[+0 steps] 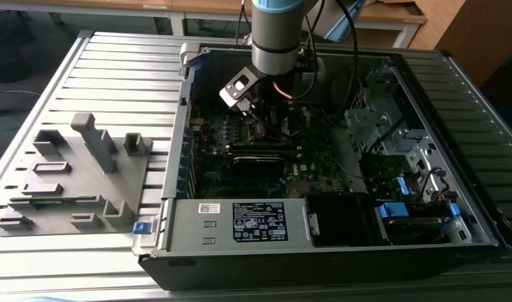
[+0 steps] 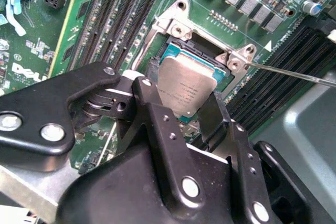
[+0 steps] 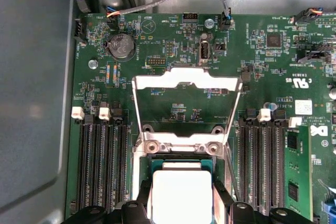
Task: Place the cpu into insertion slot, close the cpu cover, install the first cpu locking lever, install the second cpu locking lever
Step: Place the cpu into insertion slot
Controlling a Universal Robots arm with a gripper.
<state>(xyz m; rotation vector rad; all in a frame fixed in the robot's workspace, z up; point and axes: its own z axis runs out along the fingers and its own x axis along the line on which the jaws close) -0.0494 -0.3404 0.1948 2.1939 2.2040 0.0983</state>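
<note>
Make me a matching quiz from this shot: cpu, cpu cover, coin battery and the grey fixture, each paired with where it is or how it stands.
1 cpu
2 cpu cover
3 coin battery
4 grey fixture

A flipped open
B on the slatted table
C held in the gripper
D in a round holder on the green board

Pairs: 1-C, 2-A, 3-D, 4-B

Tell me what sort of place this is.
Probably a robotics lab bench: an open computer case lies on a slotted metal table, the arm's tool holds the cpu inside it, and wooden desks stand behind.
</note>
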